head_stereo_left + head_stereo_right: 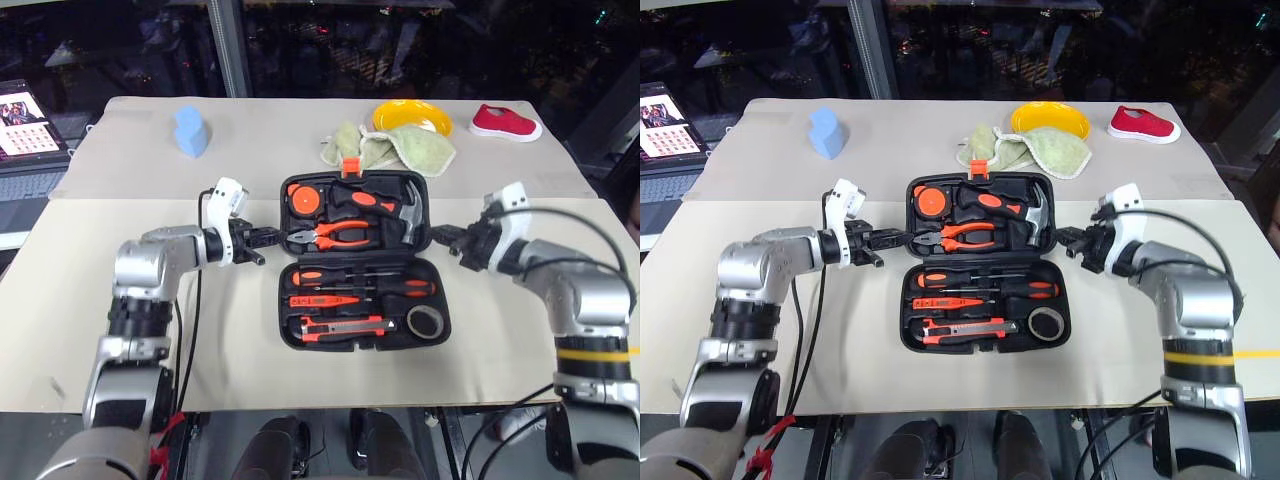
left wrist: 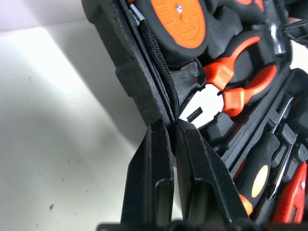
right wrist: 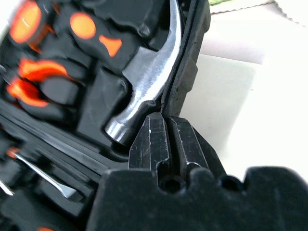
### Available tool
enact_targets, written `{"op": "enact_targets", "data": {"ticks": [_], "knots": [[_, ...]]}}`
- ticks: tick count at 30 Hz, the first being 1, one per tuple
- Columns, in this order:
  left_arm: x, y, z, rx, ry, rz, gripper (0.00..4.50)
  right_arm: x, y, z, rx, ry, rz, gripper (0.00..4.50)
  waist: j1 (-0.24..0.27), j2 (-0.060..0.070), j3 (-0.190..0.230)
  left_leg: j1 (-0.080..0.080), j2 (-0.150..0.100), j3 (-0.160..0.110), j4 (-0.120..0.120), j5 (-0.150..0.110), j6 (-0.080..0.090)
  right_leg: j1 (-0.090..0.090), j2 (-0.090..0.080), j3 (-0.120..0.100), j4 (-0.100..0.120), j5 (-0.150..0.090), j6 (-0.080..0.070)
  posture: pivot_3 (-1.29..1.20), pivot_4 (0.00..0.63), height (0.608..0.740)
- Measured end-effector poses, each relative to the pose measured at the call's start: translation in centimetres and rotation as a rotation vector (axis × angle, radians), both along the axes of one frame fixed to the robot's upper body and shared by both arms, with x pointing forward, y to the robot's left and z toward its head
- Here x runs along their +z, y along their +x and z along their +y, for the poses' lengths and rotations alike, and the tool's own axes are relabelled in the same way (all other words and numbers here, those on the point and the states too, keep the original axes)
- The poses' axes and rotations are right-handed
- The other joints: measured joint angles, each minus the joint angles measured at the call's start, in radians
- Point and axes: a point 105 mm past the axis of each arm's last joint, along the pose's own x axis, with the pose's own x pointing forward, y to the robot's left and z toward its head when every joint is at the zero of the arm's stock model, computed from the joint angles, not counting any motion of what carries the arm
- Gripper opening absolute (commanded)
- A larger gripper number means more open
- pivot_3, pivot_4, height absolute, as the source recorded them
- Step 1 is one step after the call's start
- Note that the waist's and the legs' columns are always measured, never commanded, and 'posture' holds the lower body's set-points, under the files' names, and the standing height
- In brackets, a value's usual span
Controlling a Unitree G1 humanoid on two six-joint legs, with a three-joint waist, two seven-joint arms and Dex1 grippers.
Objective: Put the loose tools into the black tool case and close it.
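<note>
Table [image 1: 120, 330]: open tool case [image 1: 300, 335], cloths [image 1: 400, 150], plate [image 1: 412, 116], shoe [image 1: 505, 123]

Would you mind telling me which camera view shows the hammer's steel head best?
The right wrist view: the hammer head sits large and close, in its slot by the case edge. Both eye views show it small; the left wrist view catches only a sliver.

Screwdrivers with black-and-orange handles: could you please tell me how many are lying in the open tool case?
2. Both lie in the near half of the black tool case: one screwdriver along the top slot, the other screwdriver just below, toward the right. None seems hidden.
</note>
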Motion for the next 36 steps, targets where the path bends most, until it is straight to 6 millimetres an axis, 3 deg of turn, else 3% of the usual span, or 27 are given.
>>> {"op": "enact_targets", "data": {"ticks": [6,12,24,36], "knots": [[-1.1,-0.6,-0.2,0.080,0.001,-0.111,0.02,-1.0,-0.5,0.4,-0.030,-0.066,-0.147,0.00,0.005,0.000,0.000,0.007,0.000,0.000,0.001,-0.001,-0.012,0.009,0.001,-0.004,-0.008,0.000,0.000,0.00,0.150,0.732],[-1.7,-0.6,0.0,0.163,0.070,-0.265,0.02,-1.5,-1.1,0.6,-0.045,-0.148,-0.277,0.00,0.005,0.000,0.000,0.017,0.000,0.000,-0.001,-0.001,-0.012,0.017,0.001,0.003,-0.007,0.001,-0.001,0.00,0.150,0.732],[-0.6,-1.0,0.7,0.274,0.198,-0.631,0.02,-0.5,-2.6,1.3,-0.017,-0.444,-0.619,0.00,0.006,0.000,0.000,0.016,0.000,0.001,-0.001,-0.001,-0.012,0.016,0.001,0.004,-0.004,0.001,-0.002,0.00,0.150,0.732],[-2.3,-2.3,2.1,0.315,0.236,-0.737,0.02,-2.3,-5.6,2.1,0.090,-0.601,-0.786,0.00,0.004,0.000,0.000,0.020,0.001,0.002,-0.002,-0.002,-0.011,0.019,0.002,0.005,-0.006,0.001,-0.002,0.00,0.150,0.732]]}}
